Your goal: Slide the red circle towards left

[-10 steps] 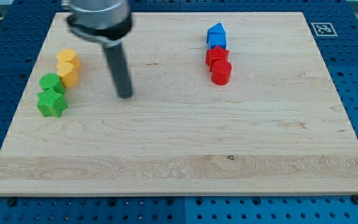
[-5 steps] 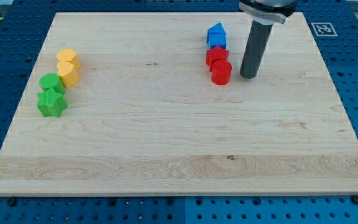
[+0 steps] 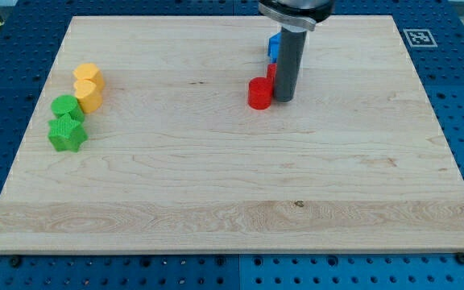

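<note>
The red circle (image 3: 258, 93) lies on the wooden board (image 3: 232, 193) a little right of centre near the view's top. My tip (image 3: 284, 99) stands right against its right side. My rod hides most of a second red block (image 3: 271, 74) behind it and part of a blue block (image 3: 274, 45) further up.
At the view's left stand two yellow blocks (image 3: 89, 86), a green round block (image 3: 66, 108) and a green star-shaped block (image 3: 67, 134), close together. A black-and-white marker (image 3: 418, 37) sits at the board's top right corner.
My tip swept from the left side of the board to the right of the red circle, then moved left and pushed the red circle about 35 pixels to the left.
</note>
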You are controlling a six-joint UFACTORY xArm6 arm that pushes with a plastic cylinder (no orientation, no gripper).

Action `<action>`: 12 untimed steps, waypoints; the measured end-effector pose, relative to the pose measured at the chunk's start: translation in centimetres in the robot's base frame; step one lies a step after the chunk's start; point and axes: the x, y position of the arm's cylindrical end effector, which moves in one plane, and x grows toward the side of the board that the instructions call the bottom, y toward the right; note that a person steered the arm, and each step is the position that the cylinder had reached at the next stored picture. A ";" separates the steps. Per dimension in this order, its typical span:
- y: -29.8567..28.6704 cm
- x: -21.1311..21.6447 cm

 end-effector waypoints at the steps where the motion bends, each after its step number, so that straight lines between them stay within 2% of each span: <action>1: -1.4 0.0; 6: -9.0 -0.2; 7: -10.9 -2.6; 8: -11.1 -2.9; 10: -12.3 0.1; 12: -18.0 -0.9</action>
